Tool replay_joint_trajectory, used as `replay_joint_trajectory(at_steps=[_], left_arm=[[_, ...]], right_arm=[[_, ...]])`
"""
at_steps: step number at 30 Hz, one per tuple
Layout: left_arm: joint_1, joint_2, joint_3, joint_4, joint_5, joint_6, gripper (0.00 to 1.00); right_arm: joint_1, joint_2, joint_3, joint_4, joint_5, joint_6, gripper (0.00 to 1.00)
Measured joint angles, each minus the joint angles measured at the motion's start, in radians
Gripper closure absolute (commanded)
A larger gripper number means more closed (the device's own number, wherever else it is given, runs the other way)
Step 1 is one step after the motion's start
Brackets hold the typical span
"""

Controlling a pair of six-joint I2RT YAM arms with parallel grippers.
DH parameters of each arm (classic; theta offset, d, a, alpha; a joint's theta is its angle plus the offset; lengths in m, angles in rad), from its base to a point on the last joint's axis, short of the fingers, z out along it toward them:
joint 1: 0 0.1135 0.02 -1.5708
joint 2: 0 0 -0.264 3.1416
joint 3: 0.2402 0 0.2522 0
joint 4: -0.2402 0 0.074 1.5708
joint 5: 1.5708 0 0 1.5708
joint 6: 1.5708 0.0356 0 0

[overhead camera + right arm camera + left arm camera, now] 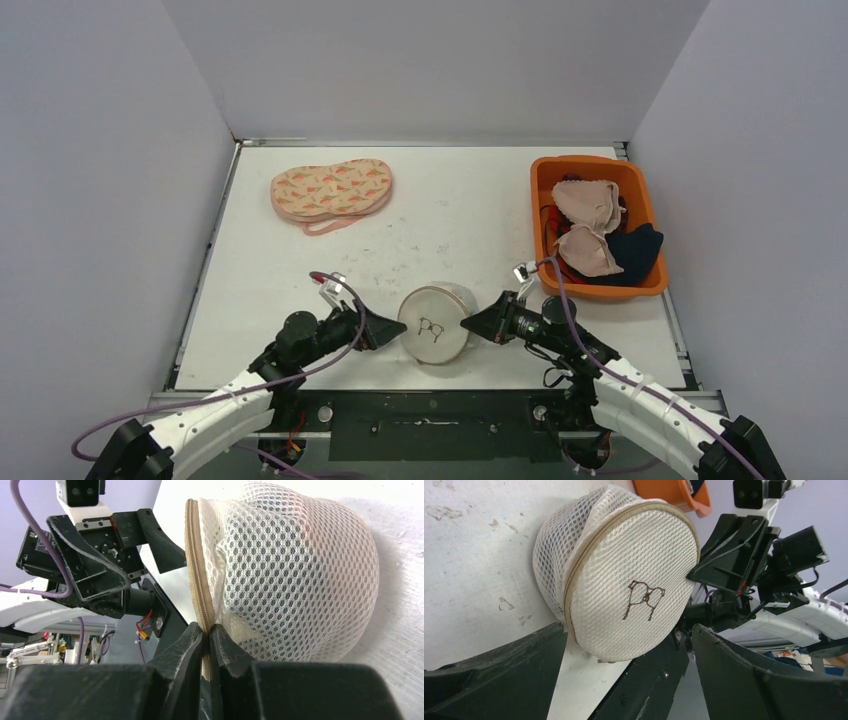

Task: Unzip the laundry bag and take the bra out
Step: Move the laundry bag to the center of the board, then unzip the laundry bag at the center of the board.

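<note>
At the table [450,215] edge, your right gripper [207,630] pinches the zipper seam [195,570] of the laundry bag [437,325]; brace its mesh with your wide-open left gripper [380,333], then pull steadily

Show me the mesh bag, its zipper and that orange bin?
bag [437,325]: top view, middle of its round embroidered face.
zipper [196,580]: right wrist view, on the tan band along the bag's edge.
bin [588,161]: top view, on its far rim.
</note>
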Motion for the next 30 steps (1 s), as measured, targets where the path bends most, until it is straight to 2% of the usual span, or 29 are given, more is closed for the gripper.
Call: replay_joint_trajectory(at_steps=[6,9,16,20,24,27,30], left_arm=[[-0.039,0.202,0.002,0.07,0.001,0.054,0.07],[-0.043,0.271,0.009,0.069,-0.005,0.084,0.04],[-0.044,0.312,0.009,0.106,-0.028,0.13,0.03],[-0.044,0.343,0.01,0.17,-0.008,0.161,0.07],[-0.044,0.388,0.03,0.196,0.019,0.202,0.15],[-0.044,0.429,0.042,0.232,0.036,0.224,0.26],[-0.045,0.468,0.042,0.27,0.056,0.235,0.44]], right_arm=[[-0.018,0.055,0.005,0.013,-0.042,0.006,0.95],[-0.024,0.056,0.023,-0.001,-0.06,0.001,0.95],[-0.026,0.042,0.037,-0.016,-0.095,-0.013,0.95],[-0.031,0.042,0.037,-0.015,-0.114,-0.017,0.95],[-0.032,0.037,0.037,-0.015,-0.131,-0.016,0.95],[-0.032,0.023,0.037,-0.015,-0.139,-0.016,0.95],[-0.032,0.016,0.037,-0.014,-0.145,-0.016,0.95]])
